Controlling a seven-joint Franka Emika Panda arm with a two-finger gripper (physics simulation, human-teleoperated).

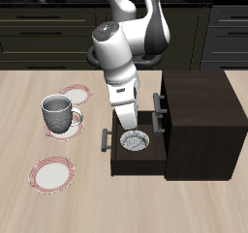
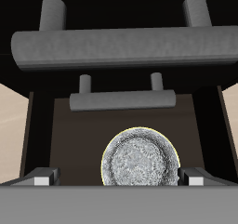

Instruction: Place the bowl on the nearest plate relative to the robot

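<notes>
The bowl (image 1: 134, 140), small and whitish with a grey patterned inside, lies in the open drawer (image 1: 138, 163) of a dark cabinet. It also shows in the wrist view (image 2: 139, 160). My gripper (image 1: 127, 122) hangs just above the bowl, open and empty. In the wrist view the gripper (image 2: 119, 179) has its fingertips (image 2: 42, 179) spread wide to either side of the bowl. A white plate with a reddish-pink rim (image 1: 74, 94) lies farthest back on the table, closest to my base.
A grey-white mug (image 1: 58, 112) stands on a second plate (image 1: 64, 129). A third plate (image 1: 51, 174) lies near the table's front edge. The dark cabinet (image 1: 199, 106) stands beside the drawer. The drawer's handle (image 1: 105, 138) juts toward the plates.
</notes>
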